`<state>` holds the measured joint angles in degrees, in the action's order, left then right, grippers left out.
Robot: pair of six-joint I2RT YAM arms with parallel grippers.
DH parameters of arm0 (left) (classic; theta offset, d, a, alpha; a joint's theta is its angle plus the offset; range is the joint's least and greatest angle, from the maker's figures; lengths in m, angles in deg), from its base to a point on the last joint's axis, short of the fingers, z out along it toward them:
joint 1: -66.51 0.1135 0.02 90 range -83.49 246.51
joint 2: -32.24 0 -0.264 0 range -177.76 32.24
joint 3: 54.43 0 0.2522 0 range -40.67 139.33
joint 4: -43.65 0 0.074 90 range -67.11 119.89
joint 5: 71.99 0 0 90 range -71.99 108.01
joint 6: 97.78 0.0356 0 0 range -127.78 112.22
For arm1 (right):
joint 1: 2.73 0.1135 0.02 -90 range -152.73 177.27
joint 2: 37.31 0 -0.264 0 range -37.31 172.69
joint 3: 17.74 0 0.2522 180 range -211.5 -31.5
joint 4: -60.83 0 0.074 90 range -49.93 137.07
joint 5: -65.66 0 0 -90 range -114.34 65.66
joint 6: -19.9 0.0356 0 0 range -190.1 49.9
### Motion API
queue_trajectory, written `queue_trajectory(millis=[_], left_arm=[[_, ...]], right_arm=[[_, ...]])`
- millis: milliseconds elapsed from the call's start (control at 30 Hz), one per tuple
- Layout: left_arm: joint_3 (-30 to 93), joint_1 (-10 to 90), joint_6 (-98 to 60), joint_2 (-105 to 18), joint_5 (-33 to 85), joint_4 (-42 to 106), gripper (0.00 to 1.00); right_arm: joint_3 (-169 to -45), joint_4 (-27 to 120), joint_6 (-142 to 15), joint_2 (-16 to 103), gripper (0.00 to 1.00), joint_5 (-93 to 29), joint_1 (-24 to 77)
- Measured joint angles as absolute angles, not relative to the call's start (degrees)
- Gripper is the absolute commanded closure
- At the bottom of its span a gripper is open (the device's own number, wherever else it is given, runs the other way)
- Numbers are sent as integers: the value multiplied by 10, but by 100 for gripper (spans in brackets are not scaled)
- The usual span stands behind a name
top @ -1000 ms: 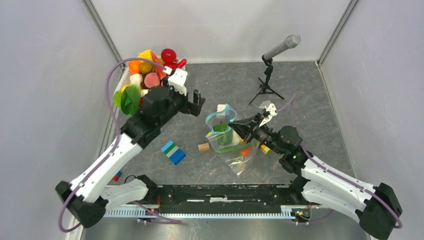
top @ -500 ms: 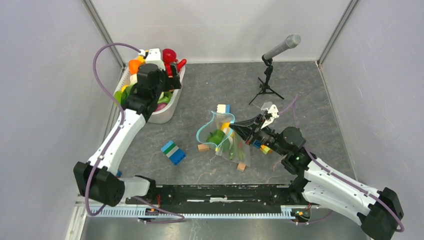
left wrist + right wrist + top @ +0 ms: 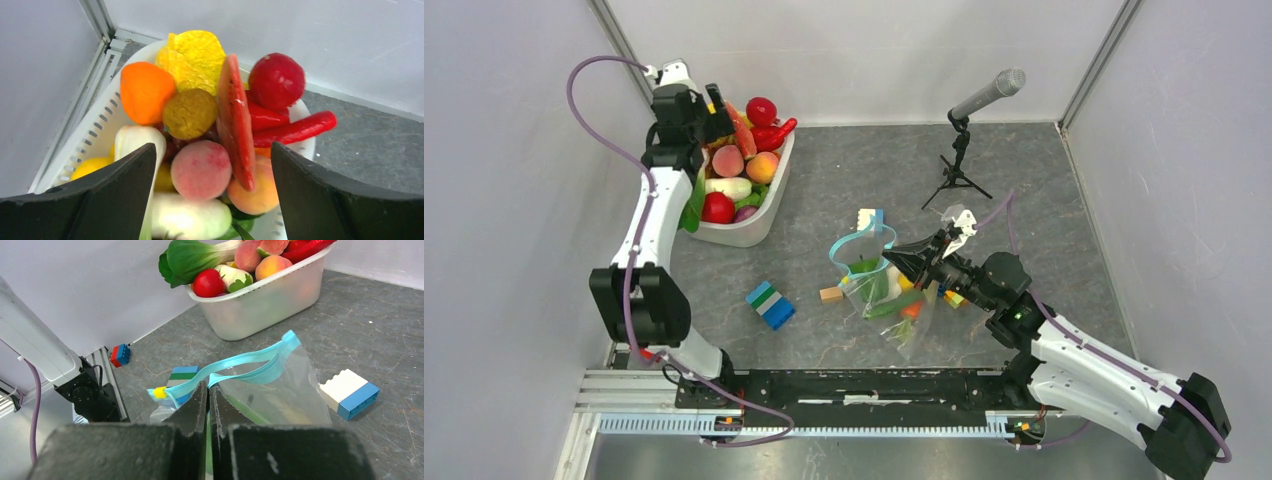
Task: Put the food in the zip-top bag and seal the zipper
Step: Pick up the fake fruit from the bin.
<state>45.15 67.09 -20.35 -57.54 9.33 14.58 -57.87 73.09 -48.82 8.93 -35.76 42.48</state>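
From above, the left tool is held spread wide over the food in the tub. At its wrist, food is seen right below it. At the right wrist, the right tool is clamped on the bag by the zipper.

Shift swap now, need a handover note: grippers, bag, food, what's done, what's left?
Left gripper: open, empty, above the food piled in the white tub, far-left corner.
Right gripper: shut on the zip-top bag at its mouth, mid-table; zipper unsealed.
Done: a few pieces already in the bag.
Left: pick the rest from the tub, bag it, seal the zipper.
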Motion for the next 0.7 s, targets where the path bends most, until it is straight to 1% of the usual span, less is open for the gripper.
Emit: queue_trajectory(millis=[167,433,567,700], left_arm=[[511,716,-203,-646,137,124,19],[546,737,-203,-722,187,107,22],[555,737,-203,-733,202,104,24],[569,737,-203,-739,208,103,24]], right_arm=[[-579,727,-494,89,95,-354,425],[-579,727,-496,90,95,-348,425],[-578,727,-496,89,96,-346,425],[-576,727,-496,89,95,-343,425]])
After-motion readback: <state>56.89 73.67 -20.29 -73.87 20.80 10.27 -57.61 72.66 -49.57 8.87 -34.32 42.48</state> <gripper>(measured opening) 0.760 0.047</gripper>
